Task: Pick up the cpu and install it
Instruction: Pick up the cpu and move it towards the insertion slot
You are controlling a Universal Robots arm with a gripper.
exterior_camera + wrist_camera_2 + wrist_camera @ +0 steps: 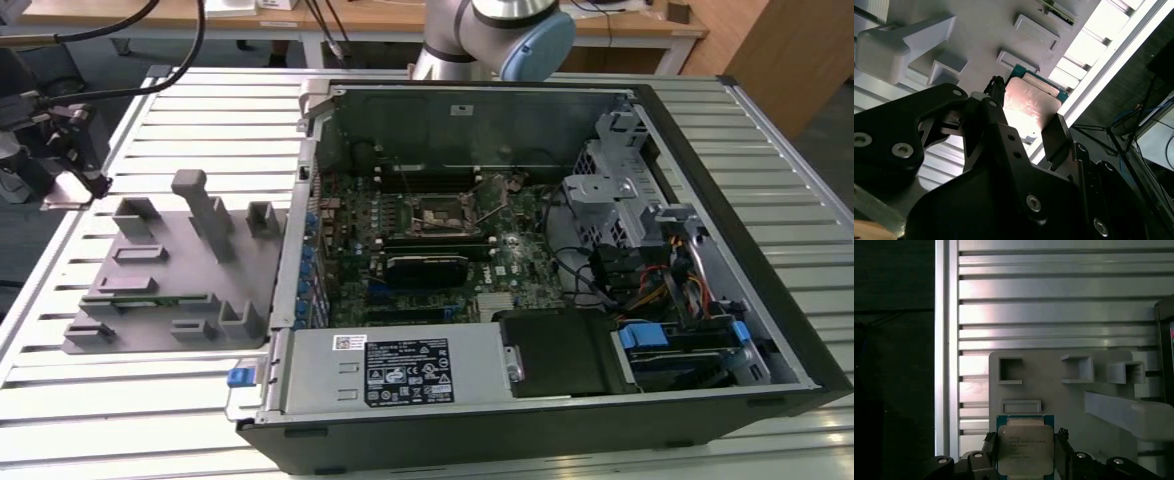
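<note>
Exterior view first: the open computer case [467, 125] takes up most of the bench [214, 110]. The black socket [447, 215] sits mid-board inside it, with nothing in it as far as I can tell. The grey tray [154, 340] lies on the bench beside the case, towards the bench's side edge on the exterior view's left. The arm [514, 30] rises behind the case at the bench's far edge. A dark cabled lump [60, 130] hangs above that side edge, and I take it for the arm's wrist end.

Second wrist view: the hand [1026, 112] sets its two fingers [1056, 132] against opposite edges of the cpu [1029, 97], so I'd call it clamped on the chip. The shiny top catches a pinkish glare, and a green rim peeks out behind it. The tray's upright blocks [899, 42] sit beyond. The cpu is clear of its pocket.

First wrist view: this looks pretty much straight down, so I reckon the hand points at the bench, with the cpu square between the fingers. The chip is over the part of the tray nearest the bench's side edge. A row of small square pockets [1076, 370] lies beyond it towards the far edge.

My read: this is the pickup step. The grip is made, the install isn't started, and the socket is well apart from here. The move from here calls for keeping the chip flat and untwisted, since only its thin edges are held.
</note>
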